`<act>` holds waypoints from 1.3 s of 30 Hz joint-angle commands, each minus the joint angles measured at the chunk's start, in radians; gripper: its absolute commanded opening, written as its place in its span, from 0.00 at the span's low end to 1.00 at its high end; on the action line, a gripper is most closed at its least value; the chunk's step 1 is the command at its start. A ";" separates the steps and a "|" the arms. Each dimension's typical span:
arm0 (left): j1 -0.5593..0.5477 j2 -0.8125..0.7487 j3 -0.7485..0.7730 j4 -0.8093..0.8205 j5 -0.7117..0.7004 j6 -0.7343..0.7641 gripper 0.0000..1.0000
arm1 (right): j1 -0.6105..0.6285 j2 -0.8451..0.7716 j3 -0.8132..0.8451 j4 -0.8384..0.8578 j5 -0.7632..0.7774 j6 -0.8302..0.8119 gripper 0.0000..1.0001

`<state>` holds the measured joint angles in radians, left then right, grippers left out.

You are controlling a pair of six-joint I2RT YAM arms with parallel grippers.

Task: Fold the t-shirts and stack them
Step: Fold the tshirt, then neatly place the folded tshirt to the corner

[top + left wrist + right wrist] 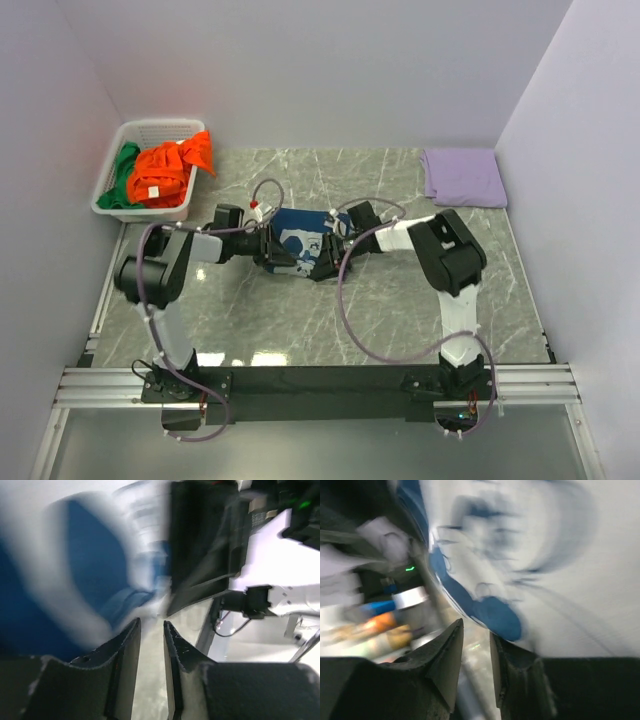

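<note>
A navy blue t-shirt (pixel 300 224) with a white chest print lies bunched small in the middle of the table. My left gripper (pixel 276 248) is at its left edge and my right gripper (pixel 330 250) at its right edge, facing each other. In the left wrist view the jaws (pixel 151 624) stand slightly apart with only table between them and the blurred navy shirt (pixel 85 555) just beyond. In the right wrist view the jaws (pixel 476 627) are also slightly apart and empty, next to the shirt's print (pixel 495 617). An orange t-shirt (pixel 165 170) and a green one (pixel 122 170) lie in the basket.
The white slotted basket (pixel 160 124) stands at the back left against the wall. A folded lavender cloth (pixel 463 177) lies at the back right corner. White walls close in three sides; the metal rail (pixel 320 380) runs along the near edge.
</note>
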<state>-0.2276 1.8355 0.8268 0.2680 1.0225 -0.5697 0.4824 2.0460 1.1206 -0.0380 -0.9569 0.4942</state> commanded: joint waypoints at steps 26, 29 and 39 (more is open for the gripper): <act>-0.264 -0.389 0.147 -0.438 -0.590 1.022 0.41 | -0.248 -0.599 -0.206 -0.183 0.394 -0.181 0.81; -0.395 -0.342 0.146 -0.385 -0.686 1.157 0.41 | -0.275 -0.598 -0.219 -0.175 0.397 -0.146 0.83; -0.595 -0.157 0.161 -0.283 -0.726 1.412 0.41 | -0.435 -0.529 -0.315 -0.071 0.382 0.020 0.82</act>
<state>-0.8062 1.6485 0.9764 -0.0860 0.3233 0.7372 0.0826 1.5108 0.8391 -0.1787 -0.5747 0.4435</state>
